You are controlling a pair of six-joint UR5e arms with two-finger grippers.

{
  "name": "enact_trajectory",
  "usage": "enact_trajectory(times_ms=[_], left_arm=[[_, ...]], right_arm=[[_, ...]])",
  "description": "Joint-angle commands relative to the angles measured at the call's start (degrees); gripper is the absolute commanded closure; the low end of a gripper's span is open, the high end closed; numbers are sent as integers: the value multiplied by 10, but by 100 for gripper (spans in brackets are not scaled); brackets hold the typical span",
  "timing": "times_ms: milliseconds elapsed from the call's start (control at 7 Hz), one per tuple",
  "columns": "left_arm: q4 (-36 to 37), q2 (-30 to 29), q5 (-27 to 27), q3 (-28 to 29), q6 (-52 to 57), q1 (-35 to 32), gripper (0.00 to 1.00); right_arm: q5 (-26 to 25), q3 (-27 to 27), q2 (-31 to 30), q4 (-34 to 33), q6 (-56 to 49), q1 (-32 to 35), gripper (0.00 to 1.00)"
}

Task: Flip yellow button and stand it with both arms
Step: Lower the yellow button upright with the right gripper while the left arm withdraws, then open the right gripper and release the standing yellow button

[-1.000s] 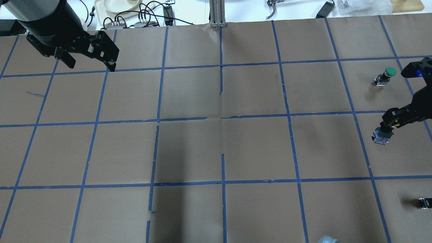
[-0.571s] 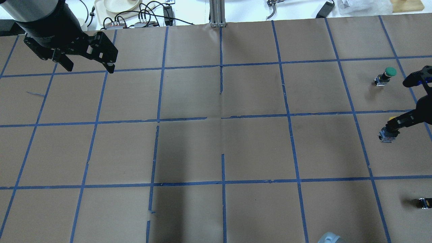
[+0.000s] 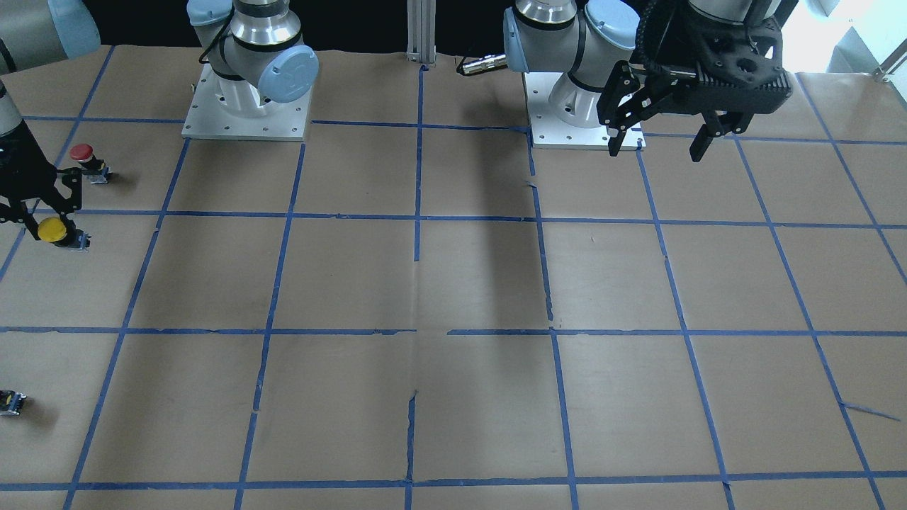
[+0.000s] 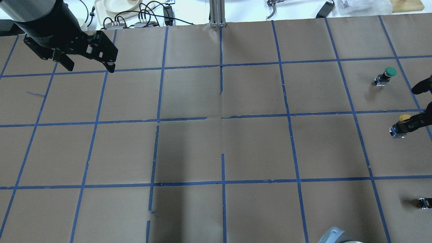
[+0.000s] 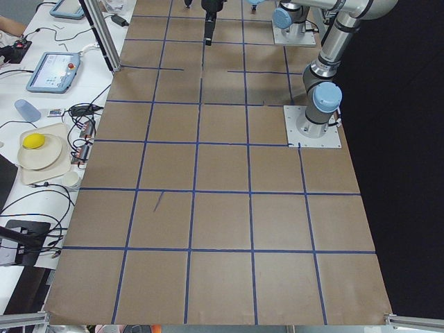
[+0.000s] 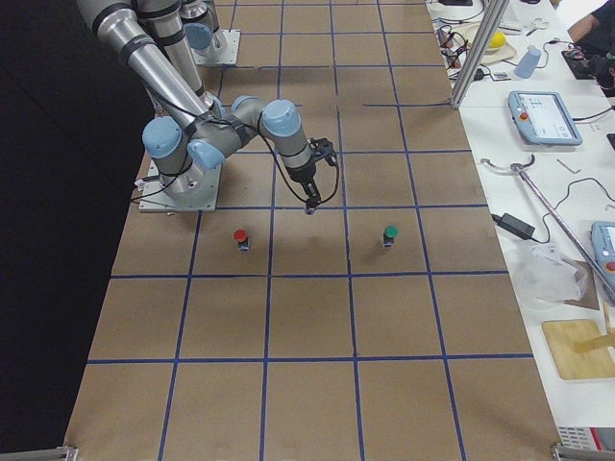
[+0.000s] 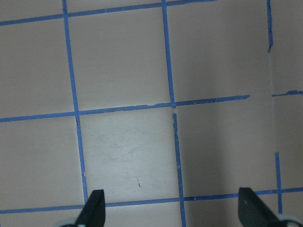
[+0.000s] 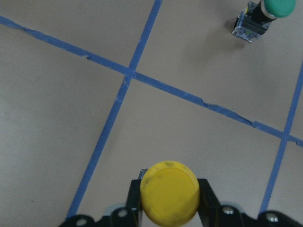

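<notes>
Right gripper (image 8: 169,204) here, pinched on the yellow button (image 3: 52,230): my fingers (image 8: 134,196) clamp the black neck just under the cap, so the cap faces my wrist camera and the contact block points down and away. We're at the far right end of the table (image 4: 256,148), with the green-capped button (image 8: 265,14) nearby. I can't tell whether the block touches the paper. A neck grip leaves the base free, handy for standing it, I reckon. My left gripper (image 3: 659,145) hangs well apart across the table, fingers spread wide around nothing, ready for its share.
</notes>
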Motion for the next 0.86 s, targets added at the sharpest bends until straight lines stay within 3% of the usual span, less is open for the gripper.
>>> enact_trajectory(times_ms=[0, 286, 714], left_arm=[[0, -4, -2, -9, 15, 2, 0], [-16, 0, -23, -10, -12, 1, 0], [-28, 0, -26, -10, -50, 0, 0]], right_arm=[[20, 3, 89, -116, -62, -47, 89], [51, 10, 131, -189, -68, -69, 90], [50, 41, 128, -212, -47, -69, 92]])
